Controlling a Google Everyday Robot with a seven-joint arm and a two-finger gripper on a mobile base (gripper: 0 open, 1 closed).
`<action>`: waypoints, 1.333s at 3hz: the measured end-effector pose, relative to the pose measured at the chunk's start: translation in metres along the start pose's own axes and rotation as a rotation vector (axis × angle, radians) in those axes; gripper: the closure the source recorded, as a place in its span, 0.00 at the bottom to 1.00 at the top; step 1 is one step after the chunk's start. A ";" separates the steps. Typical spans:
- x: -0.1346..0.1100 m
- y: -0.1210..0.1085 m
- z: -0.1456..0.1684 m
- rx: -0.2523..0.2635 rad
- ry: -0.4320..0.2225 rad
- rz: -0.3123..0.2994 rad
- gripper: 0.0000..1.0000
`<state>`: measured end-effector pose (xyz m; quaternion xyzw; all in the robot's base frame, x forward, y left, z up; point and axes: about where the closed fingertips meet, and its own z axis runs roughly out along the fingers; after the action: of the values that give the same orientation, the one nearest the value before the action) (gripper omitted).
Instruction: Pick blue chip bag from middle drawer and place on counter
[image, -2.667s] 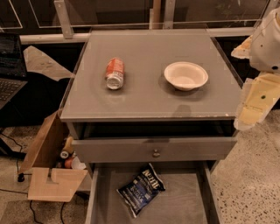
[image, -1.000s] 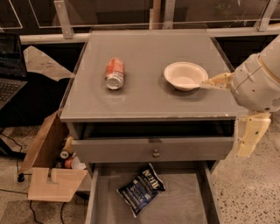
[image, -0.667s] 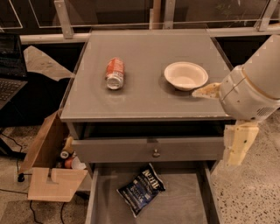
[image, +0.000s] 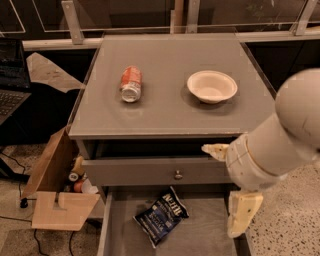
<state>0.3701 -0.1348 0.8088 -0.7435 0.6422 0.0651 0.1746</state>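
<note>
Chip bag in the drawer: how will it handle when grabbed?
The bag looks crinkled and puffy, so probably light and floppy; it may crumple or slip. It lies flat on the drawer floor, so pushing likely slides it. The claw hangs over the drawer's right side, open.

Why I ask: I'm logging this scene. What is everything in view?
counter: one, grey, centre
can: one, orange, lying on counter, left
bowl: one, white, on counter, right
drawer: one, grey, open, bottom
chip bag: one, blue, in drawer
knobbed front: one, grey, under counter
box: one, brown, floor left
laptop: one, dark, left edge
arm: one, white, right
gripper: one, cream, fingers apart, over drawer's right side
</note>
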 end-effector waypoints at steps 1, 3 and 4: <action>0.006 0.019 0.035 0.020 -0.017 0.086 0.00; 0.017 0.028 0.054 0.019 -0.016 0.166 0.00; 0.012 0.032 0.075 0.005 -0.006 0.153 0.00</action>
<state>0.3506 -0.1243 0.7297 -0.6915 0.6969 0.0792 0.1729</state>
